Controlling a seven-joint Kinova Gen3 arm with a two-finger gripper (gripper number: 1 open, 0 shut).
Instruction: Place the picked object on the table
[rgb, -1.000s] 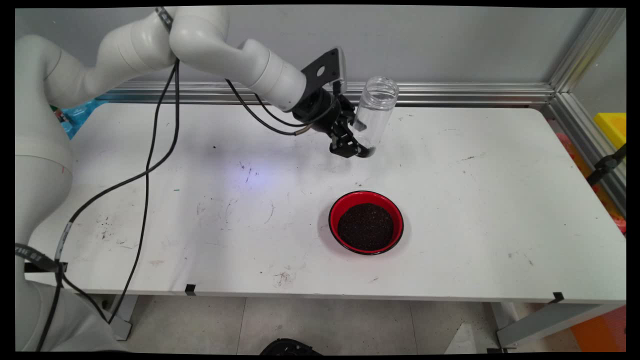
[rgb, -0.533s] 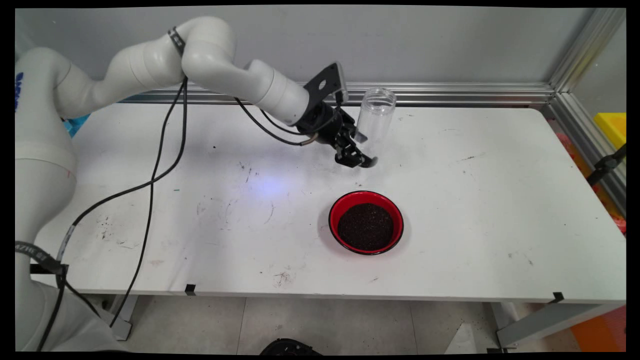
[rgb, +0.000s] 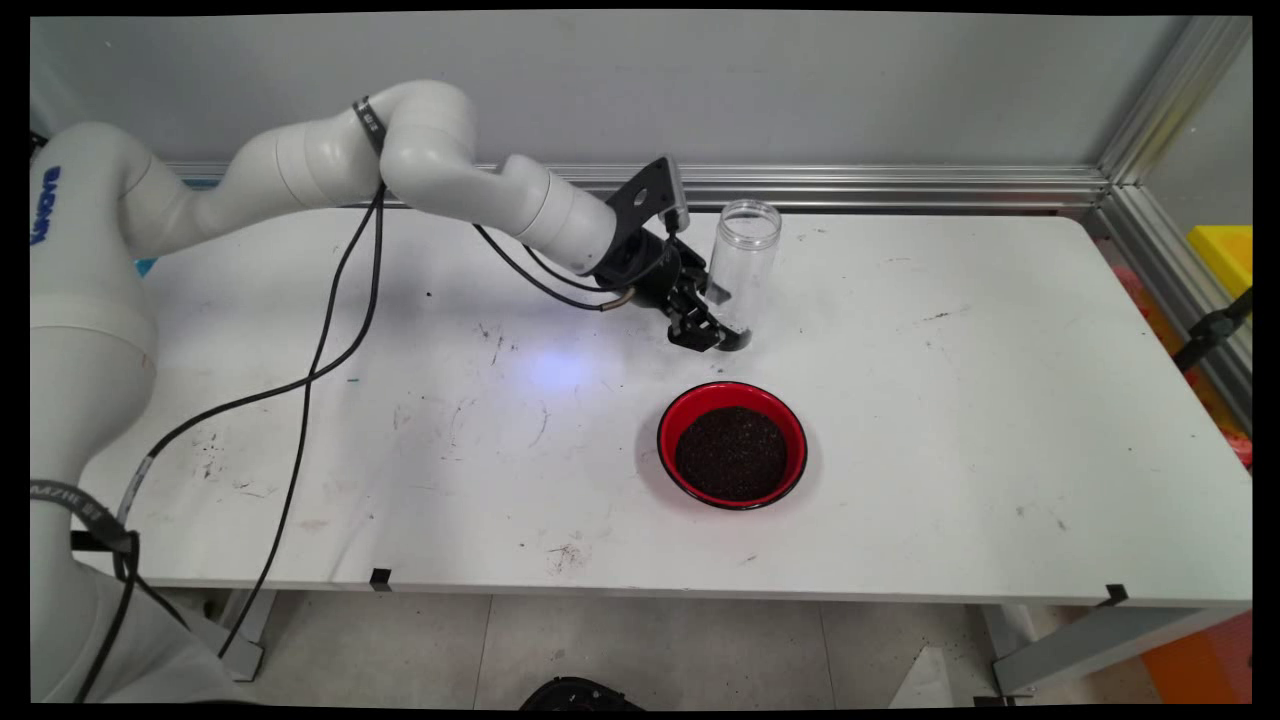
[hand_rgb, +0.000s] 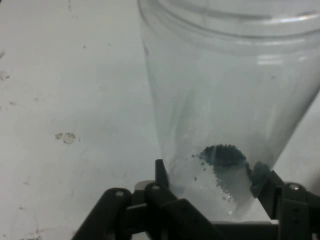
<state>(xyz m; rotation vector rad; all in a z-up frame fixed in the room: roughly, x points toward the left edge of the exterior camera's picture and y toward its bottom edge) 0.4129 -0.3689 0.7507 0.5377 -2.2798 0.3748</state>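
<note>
Gripper (rgb: 722, 332): clamped on jar's (rgb: 741, 262) base.
Table (rgb: 1000, 400): white, scuffed; grey wall behind.
Jar: clear, upright, open, beyond red bowl (rgb: 732, 444).

The black two-finger gripper (rgb: 722, 322) comes down toward the white table (rgb: 1000, 400), carrying the clear plastic jar (rgb: 742, 262) from a tilt to nearly upright, closer to the tabletop.

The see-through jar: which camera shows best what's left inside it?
The hand view: the jar fills it, and a few dark grains show at its bottom. The main view shows the whole jar held by the gripper, grains not visible.
</note>
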